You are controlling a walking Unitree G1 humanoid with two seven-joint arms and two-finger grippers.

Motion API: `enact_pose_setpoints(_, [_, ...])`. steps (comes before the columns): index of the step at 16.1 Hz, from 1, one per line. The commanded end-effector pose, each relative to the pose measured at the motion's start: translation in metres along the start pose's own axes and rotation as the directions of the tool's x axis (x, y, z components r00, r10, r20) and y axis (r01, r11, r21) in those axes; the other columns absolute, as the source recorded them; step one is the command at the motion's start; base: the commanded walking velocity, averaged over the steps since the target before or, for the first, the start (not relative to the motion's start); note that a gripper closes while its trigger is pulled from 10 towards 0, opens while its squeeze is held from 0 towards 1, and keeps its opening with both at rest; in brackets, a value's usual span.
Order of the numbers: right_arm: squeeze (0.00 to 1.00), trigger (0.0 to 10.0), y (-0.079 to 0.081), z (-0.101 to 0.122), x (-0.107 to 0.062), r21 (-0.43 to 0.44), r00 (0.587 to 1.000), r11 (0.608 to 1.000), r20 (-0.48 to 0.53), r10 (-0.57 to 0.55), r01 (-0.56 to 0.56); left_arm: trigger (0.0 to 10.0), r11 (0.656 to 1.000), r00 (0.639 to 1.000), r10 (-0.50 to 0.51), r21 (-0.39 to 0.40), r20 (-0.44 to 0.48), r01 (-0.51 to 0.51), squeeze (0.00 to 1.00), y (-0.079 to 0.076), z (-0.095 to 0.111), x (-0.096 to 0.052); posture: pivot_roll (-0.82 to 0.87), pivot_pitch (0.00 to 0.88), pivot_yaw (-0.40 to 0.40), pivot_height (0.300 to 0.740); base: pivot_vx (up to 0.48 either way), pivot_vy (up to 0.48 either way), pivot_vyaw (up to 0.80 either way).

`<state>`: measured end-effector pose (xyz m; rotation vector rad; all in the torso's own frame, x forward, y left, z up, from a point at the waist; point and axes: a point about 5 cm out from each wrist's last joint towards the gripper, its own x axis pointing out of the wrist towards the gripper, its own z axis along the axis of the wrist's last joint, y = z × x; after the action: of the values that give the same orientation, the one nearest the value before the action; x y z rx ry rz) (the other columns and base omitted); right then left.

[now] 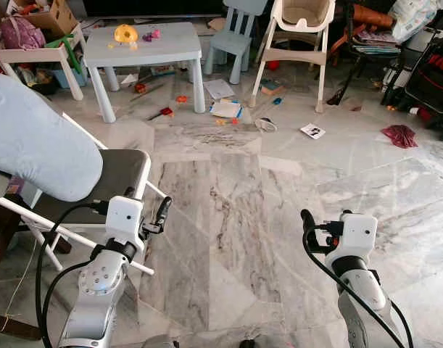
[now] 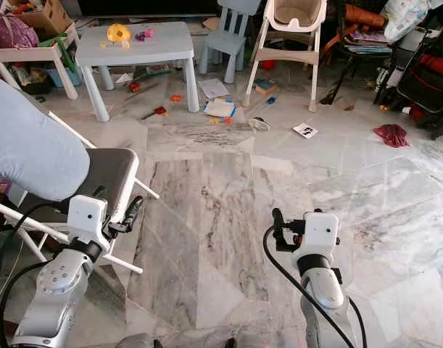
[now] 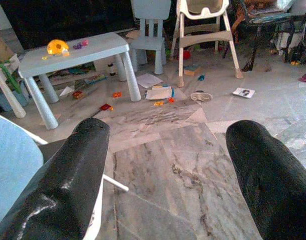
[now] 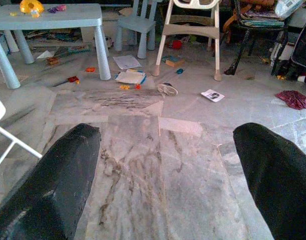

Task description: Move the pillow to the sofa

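Right gripper (image 4: pixel 165 175) hangs over the marble floor (image 4: pixel 142 150), its two black fingers (image 4: pixel 52 185) spread wide with nothing between them; beyond sit a pale blue table (image 4: pixel 52 15), a small chair (image 4: pixel 140 22), a high chair (image 4: pixel 190 25), scattered papers (image 4: pixel 127 75) and a red cloth (image 4: pixel 293 98)

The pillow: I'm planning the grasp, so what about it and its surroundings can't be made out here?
- Pillow: its left end is cut off by the left edge in both eye views.
- Chair under it: seat partly hidden by the pillow; legs cut off by the edge.
- Sofa: cannot be made out.
- Toys on the table: too small to identify.
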<state>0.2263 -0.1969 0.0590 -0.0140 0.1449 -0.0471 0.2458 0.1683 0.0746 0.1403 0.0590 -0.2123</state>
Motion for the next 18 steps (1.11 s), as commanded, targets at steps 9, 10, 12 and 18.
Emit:
enact_pose_setpoints(9, [0.00, 10.0, 0.033, 0.035, 0.065, -0.032, 0.986, 0.985, -0.010, 0.168, -0.168, 10.0, 0.994, 0.991, 0.112, 0.015, -0.068, -0.111, 0.00, 0.009, 0.001, 0.031, 0.04, 0.000, -0.127, 0.740, 0.000, 0.000, 0.00])
enact_pose_setpoints(10, [0.00, 10.0, 0.033, 0.035, 0.065, -0.032, 0.986, 0.985, -0.010, 0.168, -0.168, 10.0, 0.994, 0.991, 0.112, 0.015, -0.068, -0.111, 0.00, 0.009, 0.001, 0.031, 0.04, 0.000, -0.127, 0.740, 0.000, 0.000, 0.00])
enact_pose_setpoints(12, [0.00, 10.0, 0.033, 0.033, 0.064, -0.025, 0.986, 0.985, -0.019, 0.169, -0.169, 10.0, 0.995, 0.993, 0.101, 0.021, -0.062, -0.100, 0.00, 0.007, 0.001, 0.030, 0.04, 0.000, -0.122, 0.740, 0.000, 0.000, 0.00])
enact_pose_setpoints(18, [0.00, 10.0, 0.006, 0.012, 0.044, 0.007, 0.999, 0.999, 0.007, -0.034, 0.034, 10.0, 0.993, 0.992, 0.117, -0.020, -0.054, -0.118, 0.00, 0.002, -0.013, 0.023, 0.00, 0.000, -0.088, 0.740, 0.000, 0.000, 0.00])
